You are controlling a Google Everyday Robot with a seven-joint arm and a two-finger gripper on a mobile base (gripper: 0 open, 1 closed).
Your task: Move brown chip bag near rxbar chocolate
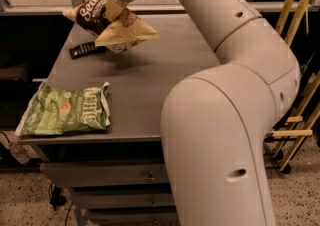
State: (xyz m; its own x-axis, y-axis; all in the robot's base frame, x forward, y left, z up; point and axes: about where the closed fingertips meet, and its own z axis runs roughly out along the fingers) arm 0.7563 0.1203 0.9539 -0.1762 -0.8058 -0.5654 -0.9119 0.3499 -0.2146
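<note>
Far left, a green chip bag (65, 111) lay flat at the front-left corner of the grey table (150, 85), print up, its left edge poking a bit past the table edge. Behind it and well apart, the rxbar chocolate (86, 49) lay flat near the back-left of the tabletop, a small black bar set at an angle with its right end further back. Just right of the bar and partly above it was the brown chip bag (120, 30), tilted, with the dark brown panel and white lettering up and to the left and the tan crumpled end jutting right. The bag was over the back-left part of the table, its low edge just beside the bar's right end; could not tell whether that edge touched the tabletop or the bar. The gripper (118, 9) was at the top of the view on the bag's upper middle, jaws wide apart and still opening, letting go of the bag. Drawers (125, 175) sat under the tabletop at the front. The white arm (225, 120) ran from the gripper to the right and down, filling the right half of the view and covering the table's right side. Far right, a wooden frame (293, 133) stood beyond the arm, over a speckled floor (300, 195).
</note>
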